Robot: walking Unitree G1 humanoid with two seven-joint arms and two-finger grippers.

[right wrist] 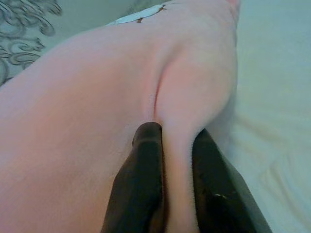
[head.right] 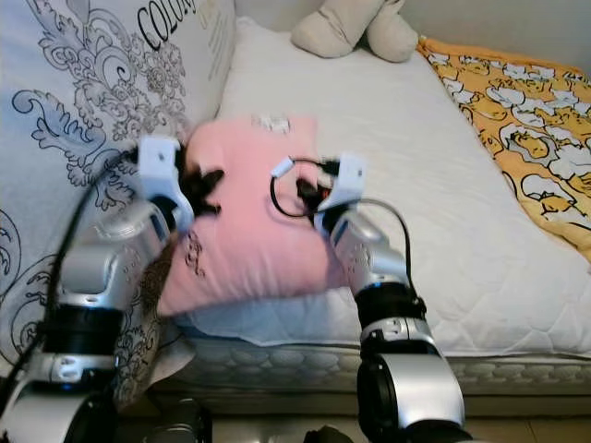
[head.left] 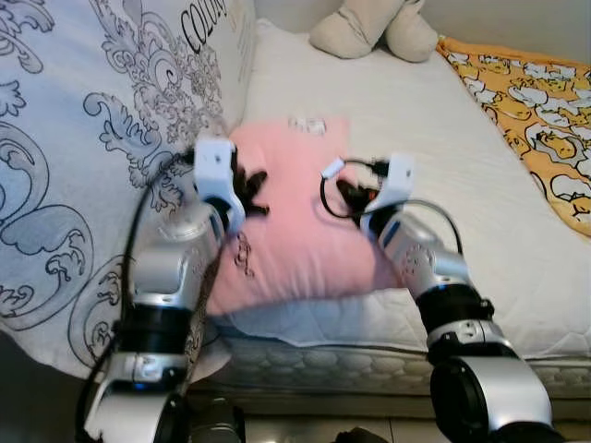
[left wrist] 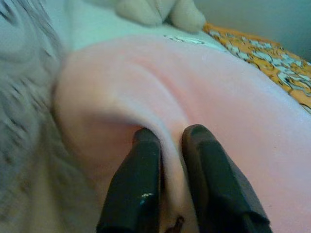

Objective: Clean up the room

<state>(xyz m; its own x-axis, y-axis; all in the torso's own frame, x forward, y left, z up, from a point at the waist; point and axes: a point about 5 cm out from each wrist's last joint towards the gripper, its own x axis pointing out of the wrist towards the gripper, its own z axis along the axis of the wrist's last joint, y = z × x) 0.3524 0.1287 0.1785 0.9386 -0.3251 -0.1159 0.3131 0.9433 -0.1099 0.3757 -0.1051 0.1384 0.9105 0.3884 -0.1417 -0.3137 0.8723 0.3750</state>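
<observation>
While both end effectors pinch it, pink pillow hangs between.

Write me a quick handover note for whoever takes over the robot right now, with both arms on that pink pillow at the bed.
Left gripper: shut on a fold of the soft pink pillow, at its side nearest the grey-patterned white duvet.
Right gripper: shut on a fold at the pillow's opposite side.
Things: the pillow is held between both arms over the near edge of the white quilted mattress; whether it is lifted clear cannot be told. A beige plush toy lies at the far end, a yellow duck-print blanket along the robot's right.
Done: two-handed grip on the pillow.
Left: place the pillow, release, carry on tidying.
</observation>
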